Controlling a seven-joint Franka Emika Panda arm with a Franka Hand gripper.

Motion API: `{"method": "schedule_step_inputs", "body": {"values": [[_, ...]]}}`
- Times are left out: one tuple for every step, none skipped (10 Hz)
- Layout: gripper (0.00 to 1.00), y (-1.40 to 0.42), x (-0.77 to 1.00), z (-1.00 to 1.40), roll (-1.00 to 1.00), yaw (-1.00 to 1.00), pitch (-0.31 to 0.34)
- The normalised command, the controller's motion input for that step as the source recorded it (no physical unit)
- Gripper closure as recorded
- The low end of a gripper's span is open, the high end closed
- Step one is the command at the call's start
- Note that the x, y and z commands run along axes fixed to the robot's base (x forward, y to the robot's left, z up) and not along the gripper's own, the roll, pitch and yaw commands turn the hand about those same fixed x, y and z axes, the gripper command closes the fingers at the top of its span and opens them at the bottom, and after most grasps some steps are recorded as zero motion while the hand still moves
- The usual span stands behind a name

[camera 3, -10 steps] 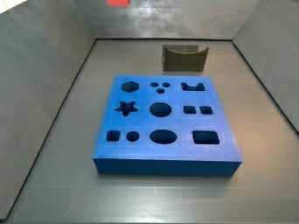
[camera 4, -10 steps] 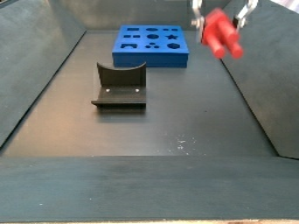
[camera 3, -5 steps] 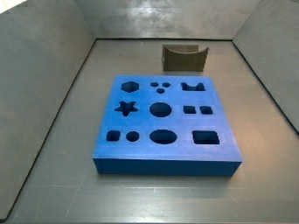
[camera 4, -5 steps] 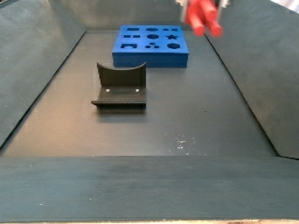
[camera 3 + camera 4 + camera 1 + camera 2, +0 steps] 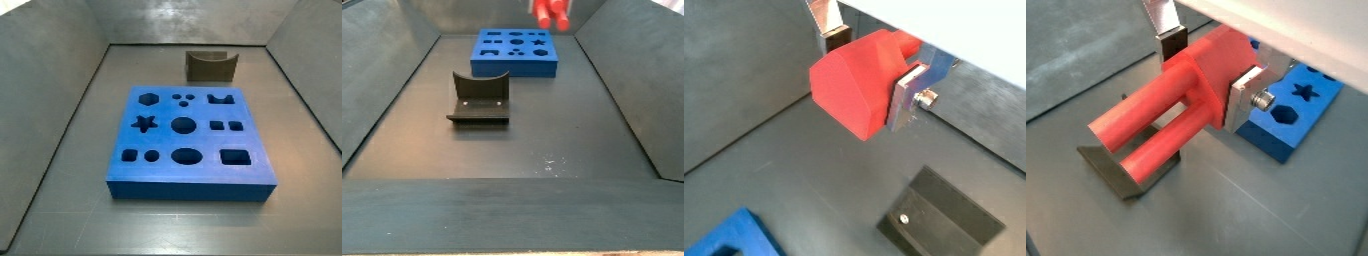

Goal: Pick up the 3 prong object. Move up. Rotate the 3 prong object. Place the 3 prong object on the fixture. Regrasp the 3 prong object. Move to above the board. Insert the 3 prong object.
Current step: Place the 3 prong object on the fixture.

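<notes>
Between the two flat silver finger plates of the gripper (image 5: 869, 68), the jaws are closed on the 3 prong object (image 5: 858, 82), a red-orange plastic block. Both wrist views show this grip: one silver plate with a dark pad presses the far side of the block, and the other plate, with a round bolt head on it, presses the near side. In a wrist view the gripper (image 5: 1207, 72) holds the 3 prong object (image 5: 1166, 115) with its long rounded prongs reaching away from the fingers, out over the dark floor.

In a side view the 3 prong object (image 5: 549, 12) appears at the top edge of the frame, high above the floor, with the gripper itself cut off by the frame so only the red piece shows. The piece hangs in the air and touches nothing below it.

Below, the blue board (image 5: 516, 52) lies flat on the floor in the upper middle of that side view, with shaped holes in its top. The fixture (image 5: 478, 100), a dark notched holder, stands left of centre, apart from the board.

In a side view from the opposite end, the board (image 5: 190, 140) fills the centre of the frame and the fixture (image 5: 211, 66) stands behind it near the back wall. Neither gripper nor red piece shows there.
</notes>
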Motion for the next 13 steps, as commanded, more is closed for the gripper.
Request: {"method": "schedule_step_inputs", "body": {"values": [[1.0, -0.11, 1.0, 0.03, -0.08, 0.02, 0.1], [1.0, -0.09, 1.0, 0.03, -0.07, 0.02, 0.109], [1.0, -0.05, 0.92, 0.02, -0.07, 0.03, 0.125], [1.0, -0.04, 0.83, 0.02, -0.06, 0.03, 0.134], [1.0, -0.02, 0.71, 0.02, -0.06, 0.03, 0.141], [1.0, 0.23, 1.0, -0.27, -1.0, 0.03, 0.013], [1.0, 0.25, 1.0, -0.28, -1.0, 0.02, 0.014], [1.0, 0.24, 1.0, -0.24, -1.0, 0.01, 0.01], [1.0, 0.18, 1.0, -0.19, -1.0, 0.0, 0.012], [1.0, 0.14, 1.0, -0.13, -1.0, -0.01, 0.032], [1.0, 0.11, 0.93, -0.08, -1.0, -0.02, 0.053], [1.0, 0.09, 0.84, -0.05, -1.0, -0.02, 0.071], [1.0, 0.07, 0.72, -0.04, -1.0, -0.04, 0.086]]}}
